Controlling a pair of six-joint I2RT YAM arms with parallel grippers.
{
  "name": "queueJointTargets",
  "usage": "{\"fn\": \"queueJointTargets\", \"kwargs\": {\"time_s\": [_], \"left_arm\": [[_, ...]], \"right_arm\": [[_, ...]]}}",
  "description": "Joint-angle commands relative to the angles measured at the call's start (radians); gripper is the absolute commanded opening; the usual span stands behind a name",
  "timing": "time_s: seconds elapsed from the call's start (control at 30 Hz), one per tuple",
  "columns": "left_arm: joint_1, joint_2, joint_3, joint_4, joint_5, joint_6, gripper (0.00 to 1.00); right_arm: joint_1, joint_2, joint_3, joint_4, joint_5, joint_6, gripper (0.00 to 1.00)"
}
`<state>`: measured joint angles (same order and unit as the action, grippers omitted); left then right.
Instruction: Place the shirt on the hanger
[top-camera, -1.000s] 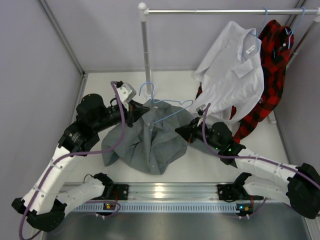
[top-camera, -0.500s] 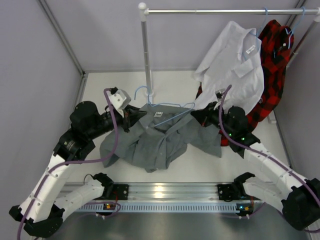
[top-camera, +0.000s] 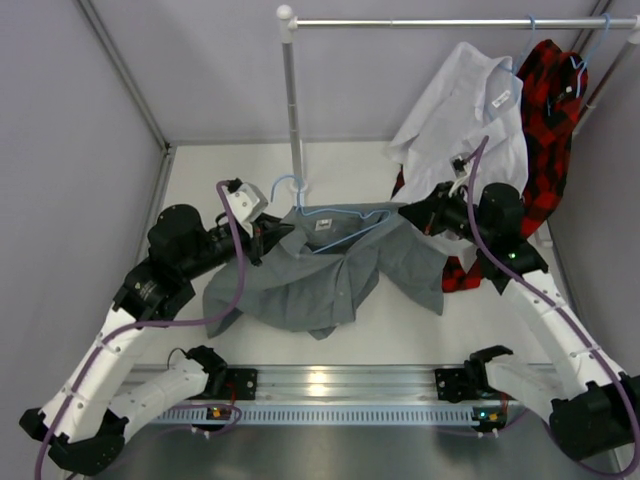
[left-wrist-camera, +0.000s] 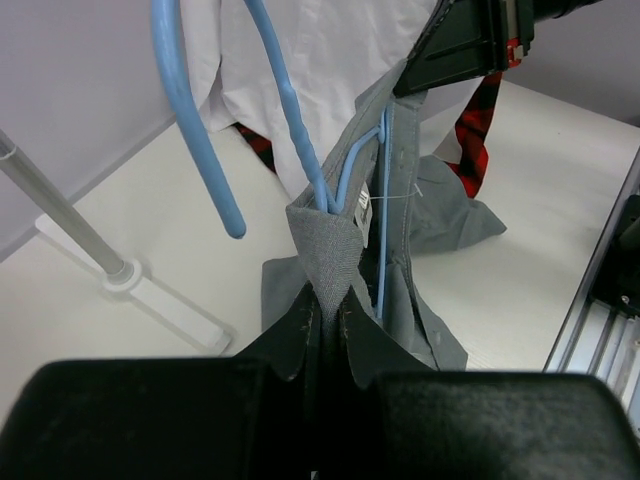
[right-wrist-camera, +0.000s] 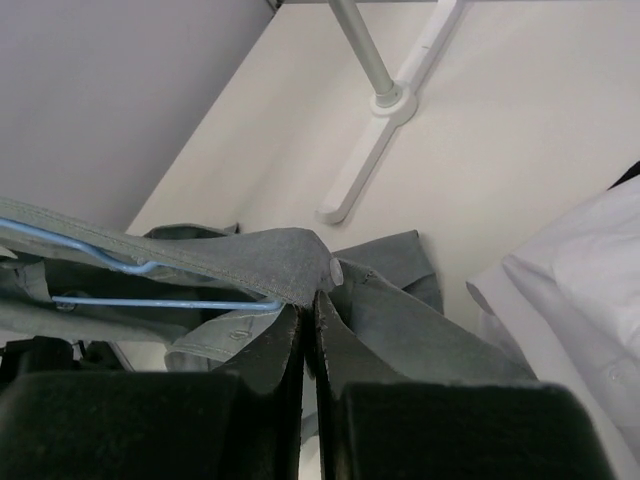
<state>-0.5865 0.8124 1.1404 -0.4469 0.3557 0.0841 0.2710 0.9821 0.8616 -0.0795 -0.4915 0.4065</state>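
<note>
status: shirt (top-camera: 310, 285) stretched between both arms over the table (top-camera: 300, 170), hanger (left-wrist-camera: 183, 100) looks partly in at the collar | left gripper (left-wrist-camera: 325, 320) clamped on cloth | right gripper (right-wrist-camera: 305, 315) same | todo: seat both shoulders properly

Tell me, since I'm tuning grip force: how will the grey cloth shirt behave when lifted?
Likely floppy: the grey button-up cloth shirt sags in folds between both arms' jaws. Probably light: small pinches of cloth hold its top edge raised.
</note>
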Motion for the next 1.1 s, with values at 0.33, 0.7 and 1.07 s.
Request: {"fn": "queueJointTargets", "kwargs": {"time_s": [0.33, 0.7, 1.07], "left_arm": [[-0.013, 0.045, 0.004, 0.06, -0.132, 0.046, 0.0], [-0.013, 0.159, 0.162, 0.112, -0.089, -0.186, 0.0], [-0.013, 0.146, 0.199, 0.269, -0.023, -0.311, 0.0]], "right_arm": [[-0.044, -0.066, 0.054, 0.134, -0.252, 0.078, 0.0], [0.305, -0.1, 0.076, 0.164, -0.075, 0.17, 0.0], [0.764, -0.068, 0.017, 0.308, 0.263, 0.144, 0.0]]}}
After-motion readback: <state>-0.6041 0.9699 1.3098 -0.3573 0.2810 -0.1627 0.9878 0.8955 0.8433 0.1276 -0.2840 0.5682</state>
